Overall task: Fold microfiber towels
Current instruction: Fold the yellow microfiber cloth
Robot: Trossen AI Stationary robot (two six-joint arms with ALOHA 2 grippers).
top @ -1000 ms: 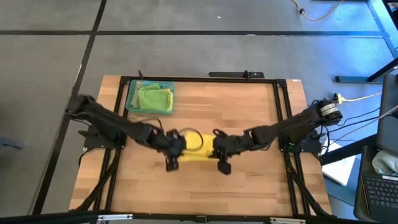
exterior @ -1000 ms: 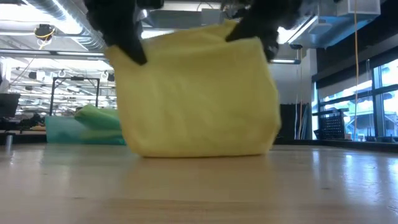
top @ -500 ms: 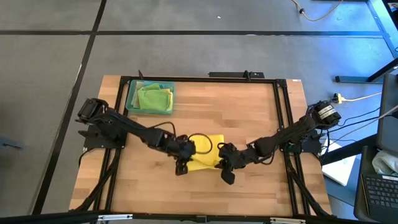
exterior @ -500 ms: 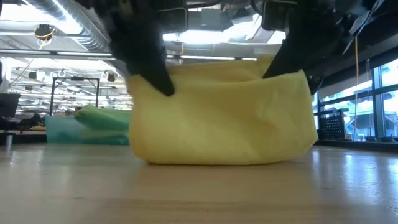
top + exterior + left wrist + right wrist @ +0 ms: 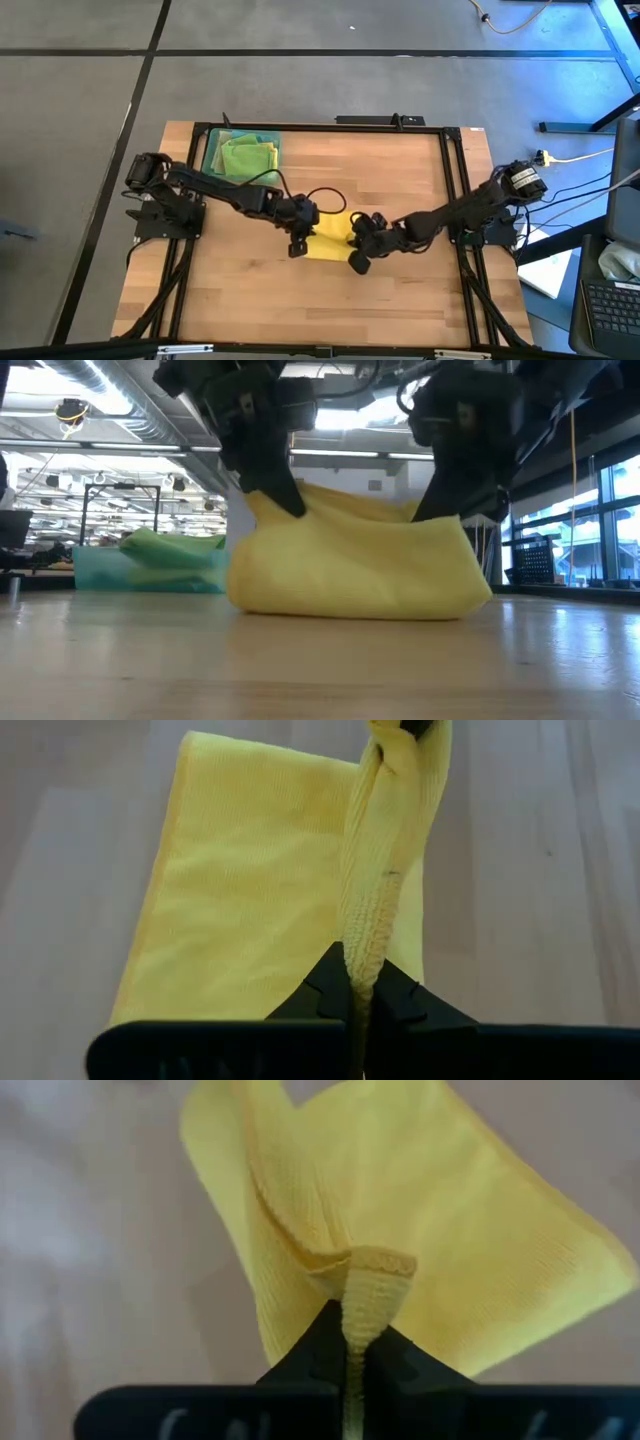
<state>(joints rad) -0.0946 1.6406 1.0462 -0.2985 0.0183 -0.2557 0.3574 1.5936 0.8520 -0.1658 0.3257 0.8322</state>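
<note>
- The left gripper (image 5: 297, 232) is clamped on one upper corner of the yellow towel (image 5: 330, 238); its wrist view shows the cloth bunched into a narrow rope right at the fingertips (image 5: 352, 982), with the rest of the sheet spread on the wood just beyond them.
- The right gripper (image 5: 358, 246) pinches the opposite corner in the same way, a small fold of hem caught between its fingers (image 5: 345, 1348). The towel hangs below and between the two grippers, its lower edge already resting on the table (image 5: 400, 290).
- Risk: both holds are thin pinches at the very edge (little cloth sits inside either grip), so a quick sideways pull could let a corner slip out and collapse the fold.
- Risk: the span between the grippers sags rather than lying taut. Laid down like this, the upper layer would likely wrinkle or land skewed over the lower one.
- Risk: the two grippers look unevenly placed from above, so the edges may not meet squarely.
- The tray (image 5: 212, 155) with the green towels (image 5: 248, 158) sits well away beyond the left gripper, so I judge it in no danger.
</note>
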